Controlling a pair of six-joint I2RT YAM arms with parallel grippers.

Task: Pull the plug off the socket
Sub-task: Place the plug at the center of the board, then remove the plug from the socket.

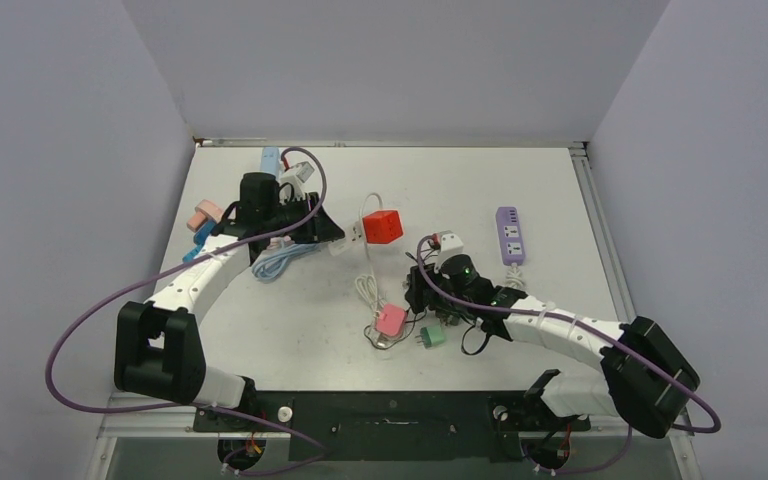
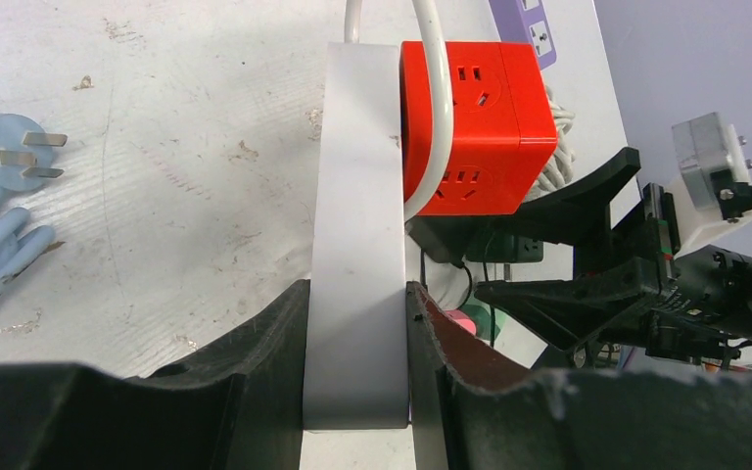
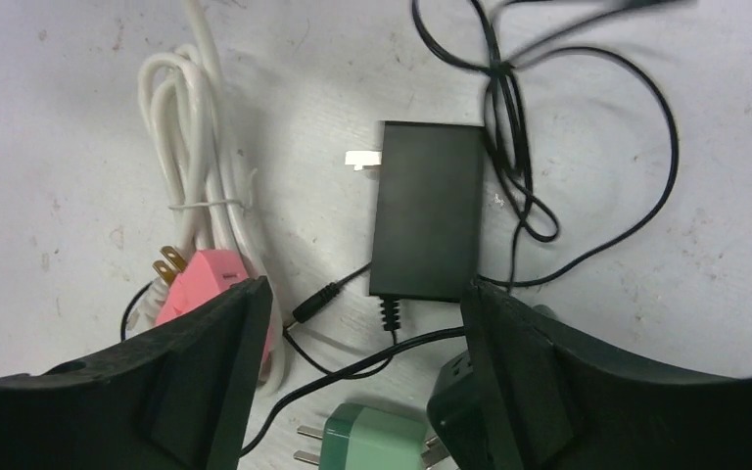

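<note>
Left jaws clenched on white block (image 2: 356, 245) right beside red cube socket (image 2: 475, 122). Right jaws spread, gripping nothing, over black adapter plug (image 3: 427, 223) lying loose on surface (image 3: 725, 274). Looks still plugged in, so not done yet.

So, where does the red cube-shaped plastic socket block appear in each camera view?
Top external: the red cube socket block sits near the table centre, between the two arms.
Left wrist: the block is upper centre, right beside the white strip.
Right wrist: not in it.
Shared landmark: the white cable, which crosses the cube in left wrist and lies coiled at left in right wrist.
</note>
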